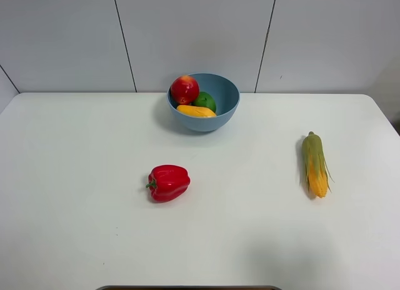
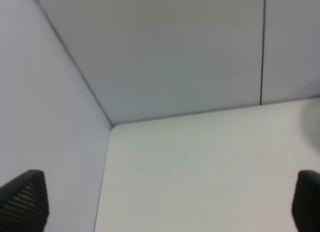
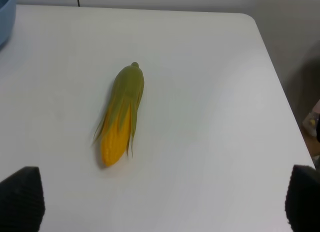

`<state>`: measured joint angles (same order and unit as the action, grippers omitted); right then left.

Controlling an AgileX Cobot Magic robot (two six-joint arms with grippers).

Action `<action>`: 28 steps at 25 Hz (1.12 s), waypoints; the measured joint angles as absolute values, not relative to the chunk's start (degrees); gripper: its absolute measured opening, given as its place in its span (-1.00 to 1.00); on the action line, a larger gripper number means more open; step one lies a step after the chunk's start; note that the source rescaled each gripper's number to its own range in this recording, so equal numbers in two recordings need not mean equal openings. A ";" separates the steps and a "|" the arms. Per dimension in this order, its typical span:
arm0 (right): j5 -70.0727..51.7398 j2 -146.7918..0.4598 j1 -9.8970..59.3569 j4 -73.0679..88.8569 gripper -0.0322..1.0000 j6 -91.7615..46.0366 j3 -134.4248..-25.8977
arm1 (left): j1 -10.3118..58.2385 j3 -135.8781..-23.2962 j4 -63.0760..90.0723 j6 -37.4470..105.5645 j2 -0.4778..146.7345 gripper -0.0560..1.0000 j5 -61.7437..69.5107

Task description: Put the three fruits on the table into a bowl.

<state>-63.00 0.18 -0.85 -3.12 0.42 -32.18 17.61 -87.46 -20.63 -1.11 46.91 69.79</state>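
Observation:
The light-blue bowl [image 1: 220, 97] stands at the back middle of the white table [image 1: 75, 177]. In it lie the red apple [image 1: 184, 89], the green lime [image 1: 205, 100] and the yellow-orange mango [image 1: 195, 111]. Neither gripper shows in the exterior high view. In the left wrist view my left gripper [image 2: 160, 202] is open and empty, its fingertips [image 2: 25, 199] wide apart over a bare table corner. In the right wrist view my right gripper [image 3: 160, 199] is open and empty, its fingertips [image 3: 20, 197] wide apart short of the corn cob [image 3: 121, 123]. The bowl's edge [image 3: 5, 17] shows there too.
A glossy red bell pepper [image 1: 168, 182] lies near the middle of the table. A yellow corn cob [image 1: 315, 164] with green husk lies at the right. Grey panelled walls stand behind the table. The table's right edge [image 3: 280, 87] runs close past the corn.

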 joint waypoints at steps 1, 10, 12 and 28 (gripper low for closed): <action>-63.00 0.18 -0.85 -3.12 0.99 0.42 -32.18 | 17.61 -85.63 -20.68 -1.40 45.09 0.99 69.79; -63.00 0.18 -0.85 -3.12 0.99 0.42 -32.18 | 17.61 -65.21 -17.05 -7.60 27.41 1.00 69.81; -63.00 0.18 -0.85 -3.12 0.99 0.42 -32.18 | 17.61 -60.09 -16.19 -8.49 23.77 1.00 69.81; -63.00 0.18 -0.85 -3.12 0.99 0.42 -32.18 | 17.61 -30.81 -10.81 -12.45 3.25 1.00 64.73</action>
<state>-63.00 0.18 -0.85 -3.12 0.42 -32.18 17.61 -30.81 -10.81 -12.45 3.25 64.73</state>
